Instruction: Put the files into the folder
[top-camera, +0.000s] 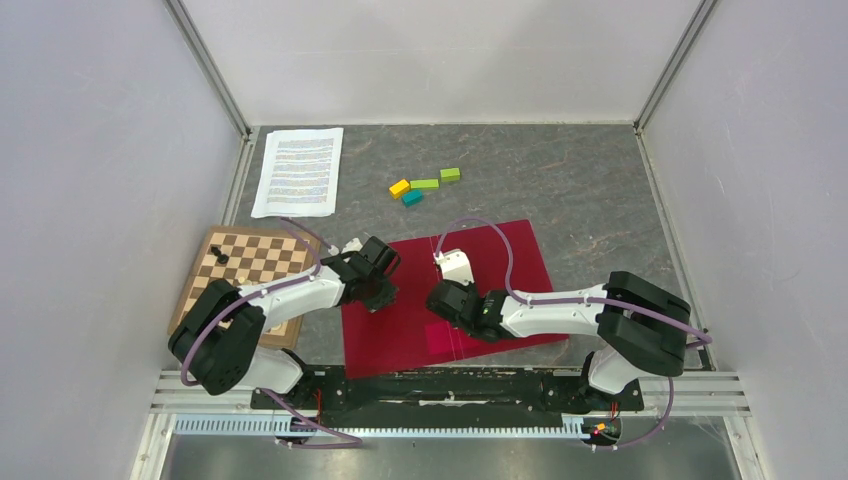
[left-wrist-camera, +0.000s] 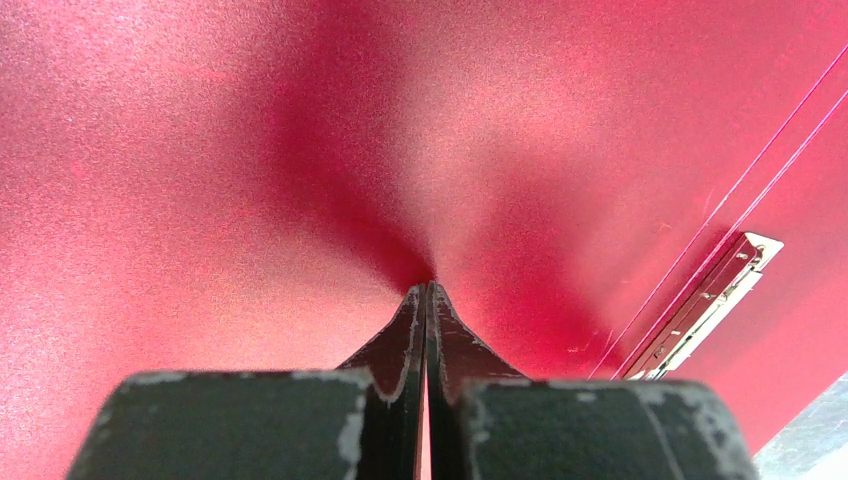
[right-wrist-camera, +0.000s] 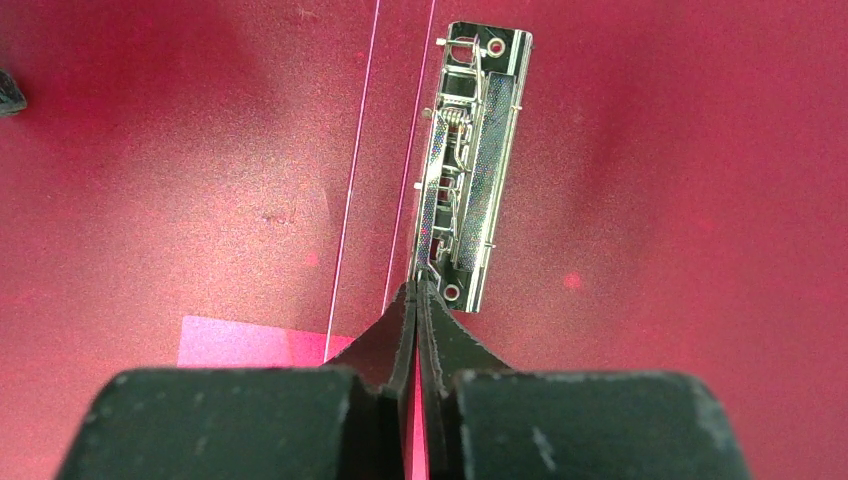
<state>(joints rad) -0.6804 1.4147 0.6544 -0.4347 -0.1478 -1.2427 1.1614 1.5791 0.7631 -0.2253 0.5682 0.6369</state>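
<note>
The red folder (top-camera: 510, 265) lies open and flat at the table's near centre, its metal clip (top-camera: 455, 267) showing inside. The files (top-camera: 298, 170), a printed white stack, lie at the far left of the table, away from both arms. My left gripper (top-camera: 383, 290) is shut, its tips (left-wrist-camera: 428, 287) at the folder's inner red surface (left-wrist-camera: 200, 150), with the clip (left-wrist-camera: 705, 305) off to their right. My right gripper (top-camera: 443, 288) is shut, its tips (right-wrist-camera: 415, 287) at the near end of the clip (right-wrist-camera: 470, 160), on the red surface (right-wrist-camera: 680, 200). Nothing shows between either pair of jaws.
A wooden chessboard (top-camera: 250, 270) with one dark piece (top-camera: 221, 255) lies under the left arm, left of the folder. Several coloured blocks (top-camera: 425, 185) sit on the grey table beyond the folder. A paler pink patch (right-wrist-camera: 240, 345) shows on the folder near the right gripper.
</note>
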